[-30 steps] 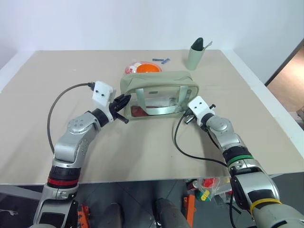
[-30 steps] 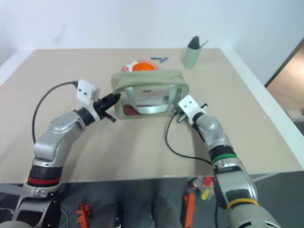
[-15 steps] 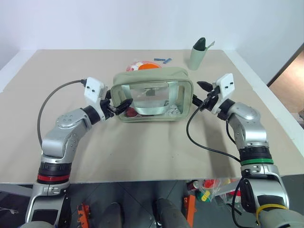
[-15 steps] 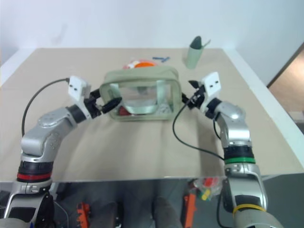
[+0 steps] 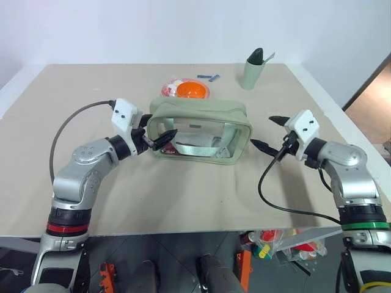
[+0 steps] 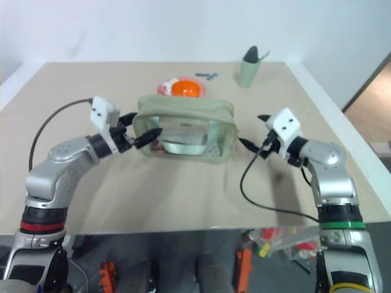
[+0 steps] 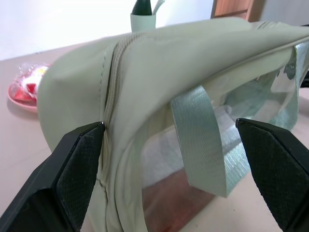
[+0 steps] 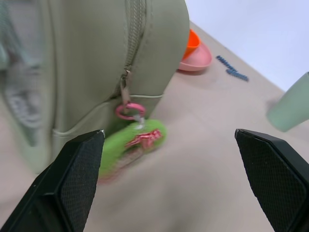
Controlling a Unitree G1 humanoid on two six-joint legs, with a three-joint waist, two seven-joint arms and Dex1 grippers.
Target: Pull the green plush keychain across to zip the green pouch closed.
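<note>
We see green pouch [image 5: 200,130] lying mid-tabletop [image 5: 183,189], zipper looking drawn to right end.

Green plush keychain [image 8: 131,142] hangs from pull at that end, resting on tabletop.

Left pincer [image 5: 154,131] spread wide, straddling pouch's left end, gripping nothing. Right pincer [image 5: 269,130] spread wide, empty, apart from pouch.

Risks, as we judge:
- left pincer could drag pouch if arm swings;
- zipper may not be fully shut.

Hard to make out:
- keychain hidden behind pouch in head views;
- pouch contents unclear.
</note>
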